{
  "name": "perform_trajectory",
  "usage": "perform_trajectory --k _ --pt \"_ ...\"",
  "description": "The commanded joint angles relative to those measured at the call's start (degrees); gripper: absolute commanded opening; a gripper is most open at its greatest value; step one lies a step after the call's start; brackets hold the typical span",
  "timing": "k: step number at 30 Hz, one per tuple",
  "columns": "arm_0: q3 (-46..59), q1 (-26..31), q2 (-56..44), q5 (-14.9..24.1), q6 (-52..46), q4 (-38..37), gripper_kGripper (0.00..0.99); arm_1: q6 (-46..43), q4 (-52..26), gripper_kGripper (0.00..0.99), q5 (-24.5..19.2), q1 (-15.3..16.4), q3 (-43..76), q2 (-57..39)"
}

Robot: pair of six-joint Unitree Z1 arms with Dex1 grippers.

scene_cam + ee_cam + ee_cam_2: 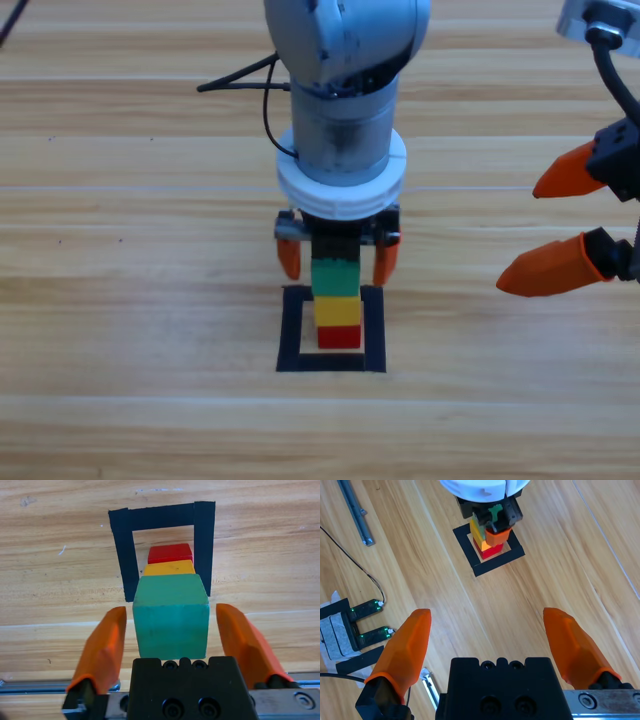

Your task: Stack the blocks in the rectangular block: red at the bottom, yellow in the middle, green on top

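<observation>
While the left gripper point(171, 630) straddled green point(171, 615) with jaws open, gripping nothing, the light, rigid stack looked easily toppled; the right gripper point(560, 225) waited open.

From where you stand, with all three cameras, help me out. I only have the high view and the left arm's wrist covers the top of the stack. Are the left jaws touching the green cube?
Observer: No. In the left wrist view the left gripper is open, with a gap showing between each jaw and the green cube.
Operator: Is green sitting squarely on yellow?
Observer: It looks so; the yellow cube and red cube line up beneath it, inside the black tape square.
Operator: And the right arm?
Observer: The right gripper is open, well away from the stack, with nothing between its jaws.
</observation>
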Motion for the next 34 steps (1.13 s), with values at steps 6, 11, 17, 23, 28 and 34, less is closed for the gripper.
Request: perform_trajectory --k 6,11,17,23,28,34 --pt "0.3 -2.6 0.4 1.3 -0.4 0.3 0.990 -0.4 0.9 0.989 0.4 -1.9 -0.3 2.2" --pt "1.3 -4.3 -9.9 4.9 -1.5 0.3 0.990 -0.4 0.9 0.990 0.4 -1.9 -0.3 2.2" --pt "2.3 -10.4 -23.7 12.7 -2.8 0.3 0.990 -0.5 0.9 0.989 0.3 -1.9 -0.3 2.2" --pt "13.1 -19.6 -34.4 21.4 -4.8 -4.8 0.990 -0.5 0.9 0.989 0.2 -1.9 -0.3 2.2" --pt "43.6 -20.0 -46.1 21.4 1.2 -29.0 0.990 -0.5 0.9 0.989 0.1 -1.9 -0.3 2.2" --pt "48.8 -20.0 -46.8 21.3 2.4 -32.4 0.990 -0.4 0.9 0.989 -0.1 -1.9 -0.3 1.8"
